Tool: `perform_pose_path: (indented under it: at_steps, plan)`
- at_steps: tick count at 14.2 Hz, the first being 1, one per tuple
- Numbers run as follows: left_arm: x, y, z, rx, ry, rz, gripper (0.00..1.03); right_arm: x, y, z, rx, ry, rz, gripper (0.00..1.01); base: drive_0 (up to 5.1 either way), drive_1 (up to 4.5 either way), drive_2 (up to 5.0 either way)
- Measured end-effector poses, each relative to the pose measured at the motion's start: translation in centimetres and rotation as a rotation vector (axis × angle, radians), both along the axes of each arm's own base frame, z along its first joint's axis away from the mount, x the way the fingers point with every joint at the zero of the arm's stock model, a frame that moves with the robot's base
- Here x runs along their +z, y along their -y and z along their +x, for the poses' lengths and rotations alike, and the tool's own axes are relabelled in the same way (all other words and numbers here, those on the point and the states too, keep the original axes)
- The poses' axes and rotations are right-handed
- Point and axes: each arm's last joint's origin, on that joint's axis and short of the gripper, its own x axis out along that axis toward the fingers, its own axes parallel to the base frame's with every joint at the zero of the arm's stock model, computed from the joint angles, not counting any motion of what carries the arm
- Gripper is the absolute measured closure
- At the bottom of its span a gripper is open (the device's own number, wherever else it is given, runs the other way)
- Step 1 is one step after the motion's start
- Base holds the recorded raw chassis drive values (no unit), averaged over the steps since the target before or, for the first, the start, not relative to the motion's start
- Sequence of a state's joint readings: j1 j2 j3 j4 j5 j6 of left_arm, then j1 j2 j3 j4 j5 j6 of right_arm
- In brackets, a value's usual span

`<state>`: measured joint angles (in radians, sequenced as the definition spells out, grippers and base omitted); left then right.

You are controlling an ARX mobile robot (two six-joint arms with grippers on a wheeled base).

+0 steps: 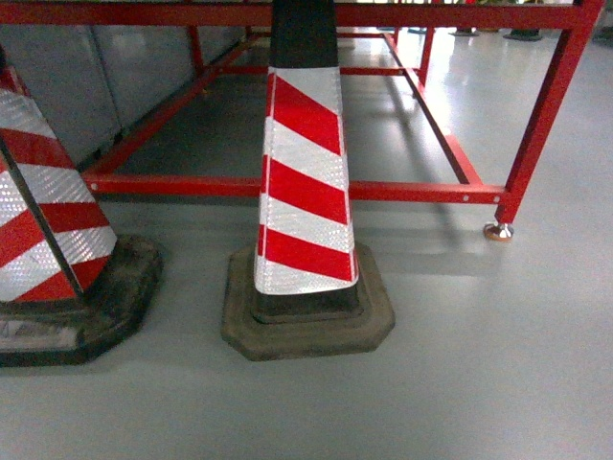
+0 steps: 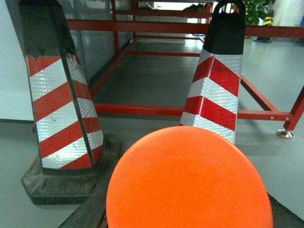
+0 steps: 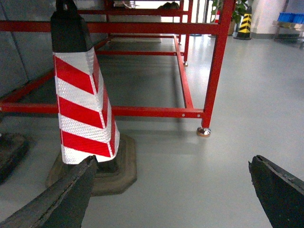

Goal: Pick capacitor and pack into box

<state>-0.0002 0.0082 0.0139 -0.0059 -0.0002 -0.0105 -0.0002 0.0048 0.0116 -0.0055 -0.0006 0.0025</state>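
Right tool point(image 3: 173, 190) spread, holding nothing | left tool holding orange disc point(image 2: 190, 180) | cones point(image 1: 306, 182) on floor

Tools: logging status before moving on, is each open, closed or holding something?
Left tool: holding orange disc.
Right tool: open, empty.

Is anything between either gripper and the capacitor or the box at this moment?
That cannot be judged: neither the capacitor nor the box shows in any view. What lies ahead is two striped cones on the grey floor before a red frame. An orange disc covers the lower middle of the left wrist view; the right gripper is open and empty.
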Motion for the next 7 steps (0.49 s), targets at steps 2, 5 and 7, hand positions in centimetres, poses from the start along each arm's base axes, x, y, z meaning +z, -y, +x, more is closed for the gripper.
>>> perform_pose_path:
  at_steps: [2,5,7]
  plan:
    - [0.0,0.0,0.0,0.0,0.0,0.0,0.59,0.01,0.0,0.0,0.0,0.001,0.0,0.03,0.1,3.94,-3.7]
    - [-0.02,0.0,0.0,0.0,-0.002,0.0,0.59,0.0,0.0,0.0,0.0,0.0,0.0,0.03,0.0,2.22,-2.2]
    - [-0.01,0.0,0.0,0.0,-0.002,0.0,0.59,0.01,0.0,0.0,0.0,0.001,0.0,0.03,0.0,0.0,0.0]
